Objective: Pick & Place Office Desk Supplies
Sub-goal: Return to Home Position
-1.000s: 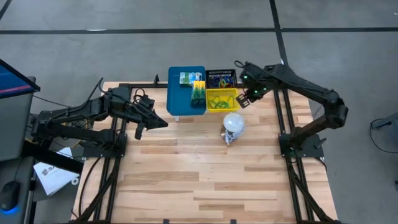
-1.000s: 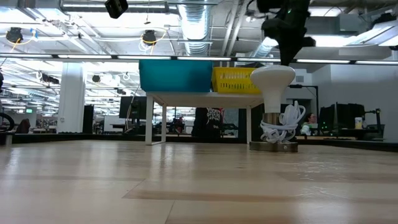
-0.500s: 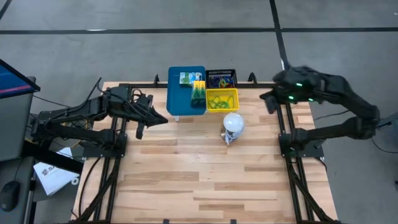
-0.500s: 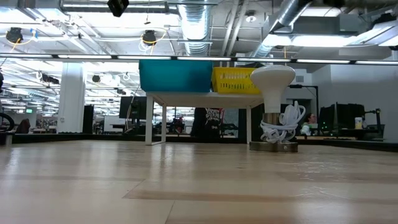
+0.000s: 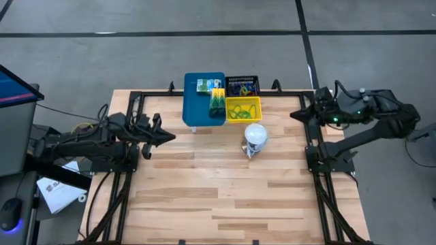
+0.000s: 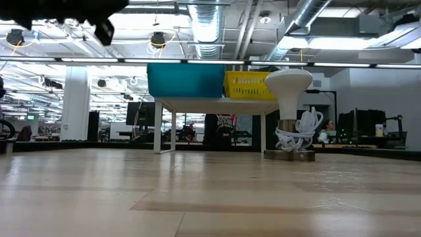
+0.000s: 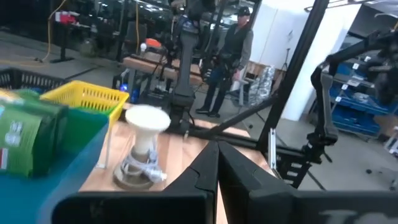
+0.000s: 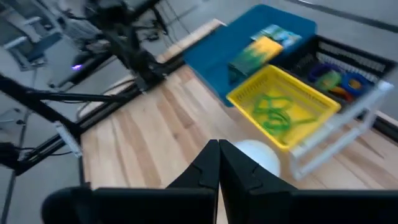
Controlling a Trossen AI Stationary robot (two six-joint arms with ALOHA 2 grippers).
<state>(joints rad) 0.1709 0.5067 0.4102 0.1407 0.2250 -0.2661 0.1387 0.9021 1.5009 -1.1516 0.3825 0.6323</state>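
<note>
A blue tray [image 5: 203, 109] at the table's far edge holds small green and blue packets [image 5: 204, 86] and a yellow-green crayon box [image 5: 217, 101]. Beside it, a yellow basket [image 5: 243, 109] holds green loops [image 8: 272, 113]. A black basket [image 5: 242, 85] holds loops in several colours [image 8: 339, 78]. All three containers stand on a raised white shelf [image 6: 217, 102]. My left gripper [image 5: 167, 136] hangs shut near the table's left side, pointing level across the table toward the right side. My right gripper [image 5: 294, 114] is shut by the right edge, clear of the baskets. Neither gripper holds anything.
A white ball-shaped lamp [image 5: 255, 135] with a coiled cord stands on the table just in front of the yellow basket. Bare wooden tabletop [image 5: 218, 190] spreads over the near half. A person [image 7: 235, 46] stands in the room beyond the table.
My right gripper has drawn back from above the yellow and black baskets toward the table's right edge, rising and turning as it went. My left gripper has sunk lower and drawn back a little toward the left edge. Both have stayed shut and the supplies have not moved.
</note>
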